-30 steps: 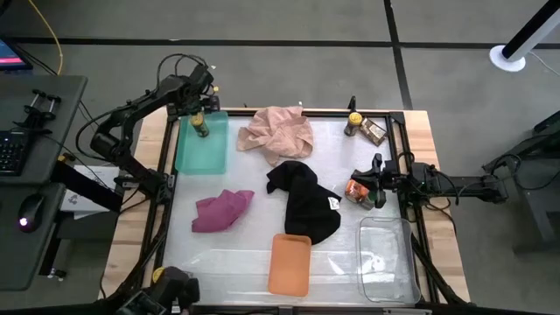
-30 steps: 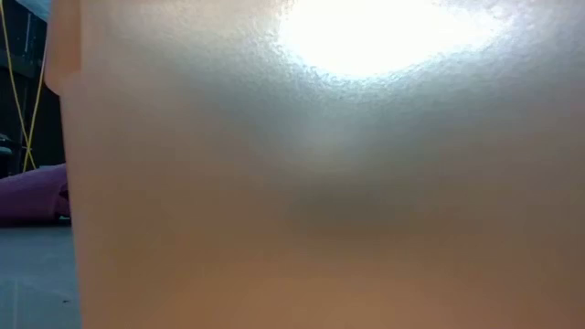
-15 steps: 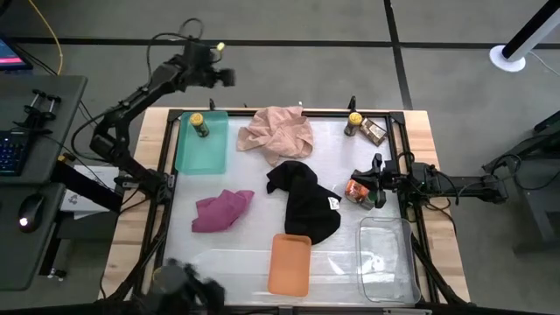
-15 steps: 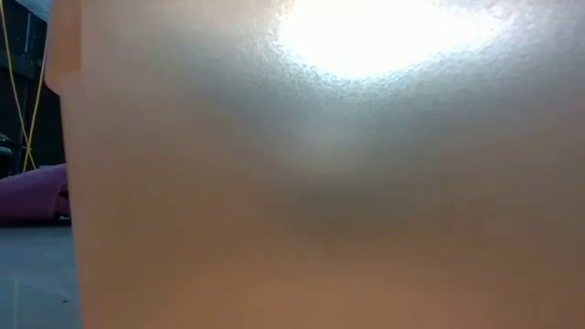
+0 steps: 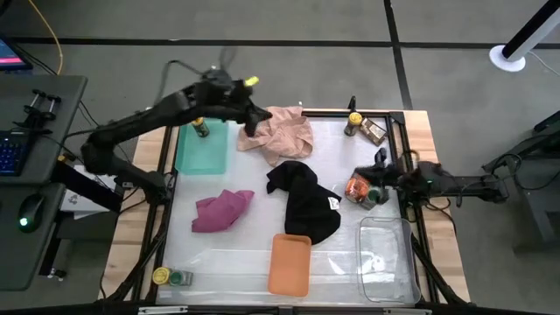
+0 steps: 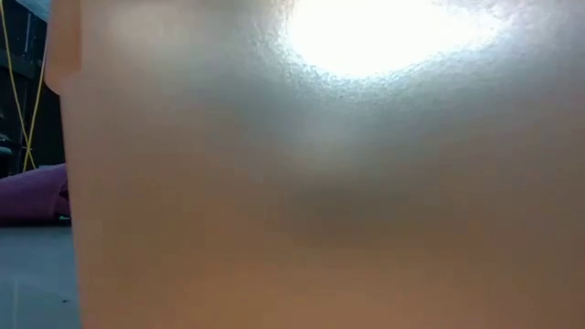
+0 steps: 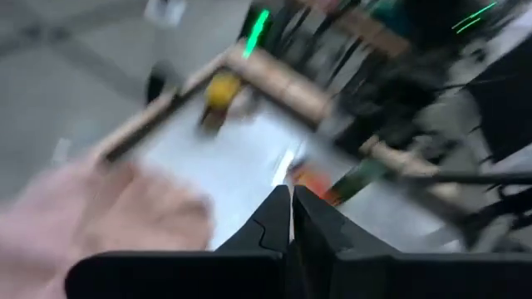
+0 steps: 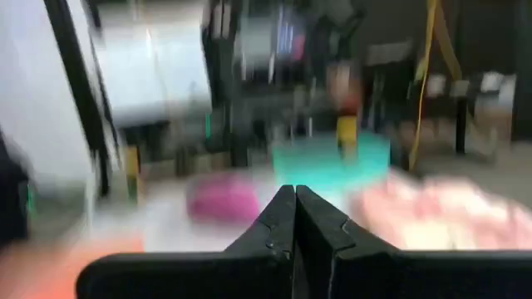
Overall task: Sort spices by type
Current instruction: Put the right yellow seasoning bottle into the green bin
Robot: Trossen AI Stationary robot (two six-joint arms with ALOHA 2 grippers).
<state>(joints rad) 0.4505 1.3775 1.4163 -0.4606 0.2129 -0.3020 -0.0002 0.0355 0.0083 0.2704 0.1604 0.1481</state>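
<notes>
Sorting is only partly done, judging by how the spices lie. One yellow-lidded jar stands upright at the far end of the green tray, while a second yellow-lidded jar stands at the far right of the surface, just beside an orange-brown packet. Another packet and a green-lidded jar sit close together near the right edge, beyond the clear tray. Two more jars, one yellow-lidded and one green-lidded, sit together at the near left corner.

The left hand hovers at the far edge of the pink cloth; its wrist view shows its fingers pressed together with nothing between them. The right hand is moving well above the surface, near the packet and green-lidded jar, fingers likewise closed and empty.

The jars look small, rigid and light, with smooth round sides that would likely slip or roll under a loose pinch; taking one across the body just below the lid, from above, seems safest. The packets look flat and thin, probably flexing when squeezed, so an edge-on pinch at a raised side would suit them better than a press from the top. The low view is blocked by the orange tray.
</notes>
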